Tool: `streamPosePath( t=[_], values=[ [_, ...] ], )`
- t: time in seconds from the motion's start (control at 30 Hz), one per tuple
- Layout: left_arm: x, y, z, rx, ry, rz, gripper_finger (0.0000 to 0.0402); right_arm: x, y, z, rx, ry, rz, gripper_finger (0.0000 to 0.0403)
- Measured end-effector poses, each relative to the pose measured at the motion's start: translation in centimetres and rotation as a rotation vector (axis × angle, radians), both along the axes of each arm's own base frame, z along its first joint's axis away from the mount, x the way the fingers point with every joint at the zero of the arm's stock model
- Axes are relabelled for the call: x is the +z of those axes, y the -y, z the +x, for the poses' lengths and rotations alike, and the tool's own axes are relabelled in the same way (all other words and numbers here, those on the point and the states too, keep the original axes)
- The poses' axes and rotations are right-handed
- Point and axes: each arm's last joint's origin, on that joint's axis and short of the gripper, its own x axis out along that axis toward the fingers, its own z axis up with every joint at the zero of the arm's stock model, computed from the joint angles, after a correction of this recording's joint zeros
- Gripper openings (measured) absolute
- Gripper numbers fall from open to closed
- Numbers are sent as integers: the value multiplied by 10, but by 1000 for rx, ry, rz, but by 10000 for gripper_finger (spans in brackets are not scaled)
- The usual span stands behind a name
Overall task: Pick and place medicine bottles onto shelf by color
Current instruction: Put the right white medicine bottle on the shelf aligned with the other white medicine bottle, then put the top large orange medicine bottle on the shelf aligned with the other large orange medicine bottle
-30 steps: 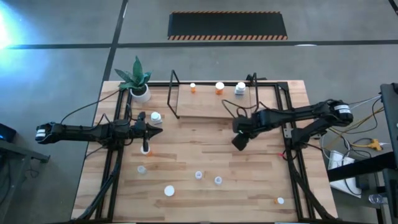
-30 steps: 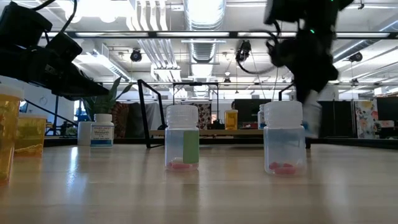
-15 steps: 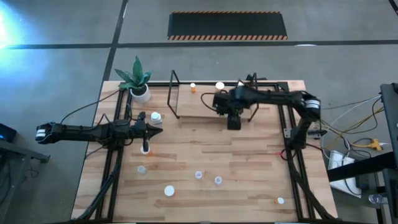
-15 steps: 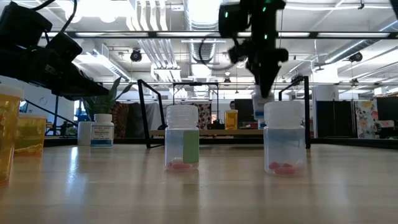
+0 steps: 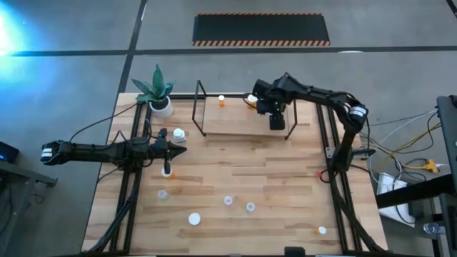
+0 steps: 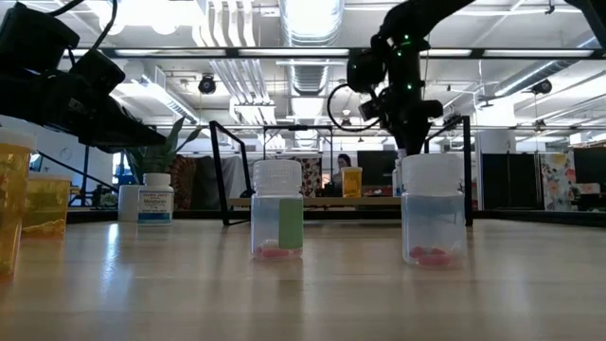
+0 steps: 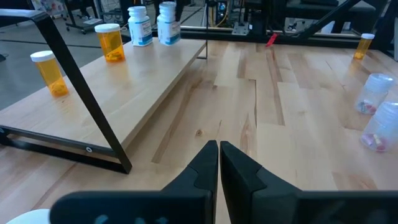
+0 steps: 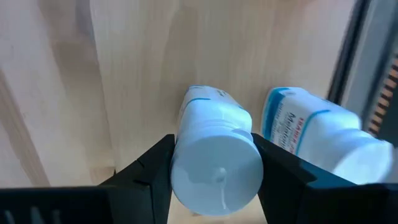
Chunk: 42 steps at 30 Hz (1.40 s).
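Right gripper [image 8: 214,180] over pale wood shelf [image 5: 235,121], dark fingers clamped on white plastic bottle [image 8: 214,155]: round, smooth cap, blue-banded label. Second white bottle [image 8: 317,140] just beside, on the board. Two translucent orange bottles [image 7: 111,42] farther along the shelf. Left gripper [image 7: 219,163] pinched closed, empty, low over plank tabletop [image 5: 271,178].

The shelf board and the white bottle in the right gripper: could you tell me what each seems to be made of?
Shelf: apparently pale wood with a smooth matte face, going by the faint grain; the uprights look like black metal rod. White bottle, between the right gripper's fingers: probably opaque plastic, slightly glossy, with a printed label.
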Motion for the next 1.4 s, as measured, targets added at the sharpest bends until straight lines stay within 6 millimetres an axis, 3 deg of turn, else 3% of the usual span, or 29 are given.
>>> streamPosePath(
  t=[0.2,0.5,1.03,1.27,1.4],
  values=[
    [0,0,0,0,0,0,0,0,7,-4,14,5,11,170],
    [0,0,0,0,0,0,0,-5,11,-2,55,21,-34,208],
    [0,0,0,0,0,0,0,-2,12,-8,52,-76,-131,216],
    [0,0,0,0,0,0,0,3,10,-9,43,-59,-142,272],
    [0,0,0,0,0,0,0,21,-1,-7,-9,-2,-169,296]
  ],
)
